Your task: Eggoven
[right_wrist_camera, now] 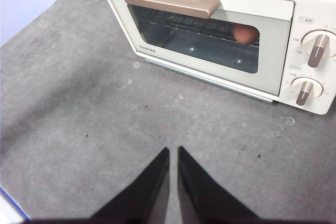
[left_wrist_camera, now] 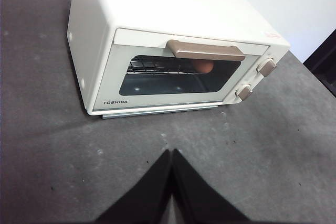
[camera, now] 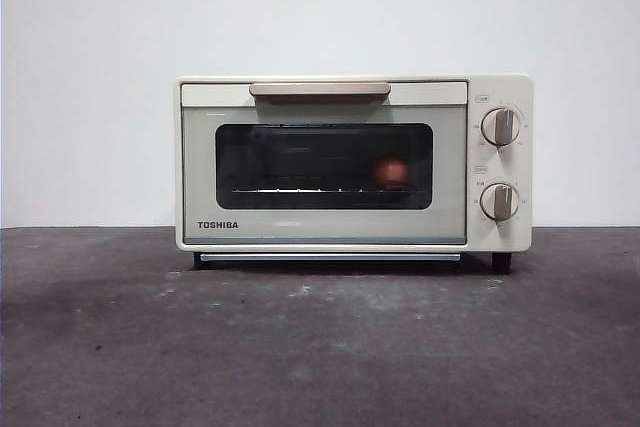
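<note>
Front view shows us the egg [camera: 392, 171] on the rack inside the oven [camera: 353, 162], behind the closed door, toward the knob side. Our left claw [left_wrist_camera: 171, 153] and right claw [right_wrist_camera: 173, 150] are both closed and empty above the worktop [camera: 320, 347], well apart from the handle [camera: 320, 90]; we judge the right one nearer to the egg

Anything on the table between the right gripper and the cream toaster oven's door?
Nothing: the right wrist view shows only bare dark grey table between the right gripper and the cream boxy toaster oven, whose door is closed with the reddish-brown egg inside.
</note>
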